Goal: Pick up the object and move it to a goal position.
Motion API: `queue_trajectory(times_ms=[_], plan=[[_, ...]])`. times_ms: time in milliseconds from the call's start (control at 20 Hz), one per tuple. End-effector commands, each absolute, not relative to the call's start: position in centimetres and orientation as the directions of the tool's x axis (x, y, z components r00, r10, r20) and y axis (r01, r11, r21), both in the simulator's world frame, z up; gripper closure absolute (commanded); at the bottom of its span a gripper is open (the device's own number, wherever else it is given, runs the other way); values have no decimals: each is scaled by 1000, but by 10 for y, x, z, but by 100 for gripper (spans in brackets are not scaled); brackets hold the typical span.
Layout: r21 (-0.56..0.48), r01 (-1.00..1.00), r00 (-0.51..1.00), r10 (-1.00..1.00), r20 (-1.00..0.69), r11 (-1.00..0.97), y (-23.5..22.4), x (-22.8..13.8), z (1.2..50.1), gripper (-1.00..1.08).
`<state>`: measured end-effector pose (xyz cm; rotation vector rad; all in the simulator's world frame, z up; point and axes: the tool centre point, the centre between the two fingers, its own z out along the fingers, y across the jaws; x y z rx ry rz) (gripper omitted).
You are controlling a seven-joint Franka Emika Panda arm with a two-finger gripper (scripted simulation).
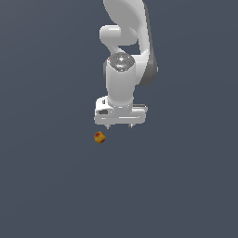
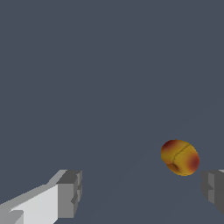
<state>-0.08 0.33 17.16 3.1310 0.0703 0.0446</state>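
Our pincer [image 1: 120,126] hangs spread wide and empty over the grey worktop [image 1: 51,186] in the approach step, the object [image 1: 99,137] lying just off the exterior view's left fingertip, so we judge centring precedes descent.

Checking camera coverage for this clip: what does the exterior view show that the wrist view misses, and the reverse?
Only the exterior view shows the white Panda arm above its gripper, and the small yellow-orange roundish lump with a red patch off to the exterior view's left of the fingertips, not between them. Only the wrist view shows the lump's surface creases and the grey finger pads close up. Both show the open gripper, the lump and the plain grey floor.
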Motion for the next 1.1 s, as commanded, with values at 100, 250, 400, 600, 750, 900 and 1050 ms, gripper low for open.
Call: queue_trajectory(times_ms=[100,250,400,600,750,900,1050], plan=[[12,81,996,82,26,-997,-3,-2,166,-92],[13,119,993,119,23,-993,-9,-3,161,-92],[14,165,986,165,20,-986,-16,-5,155,-92],[15,241,970,241,16,-970,-28,-8,145,-92],[15,303,953,303,12,-953,-37,-11,137,-92],[14,365,931,365,8,-931,-47,-14,128,-92],[13,424,905,425,5,-905,-56,-18,120,-92]])
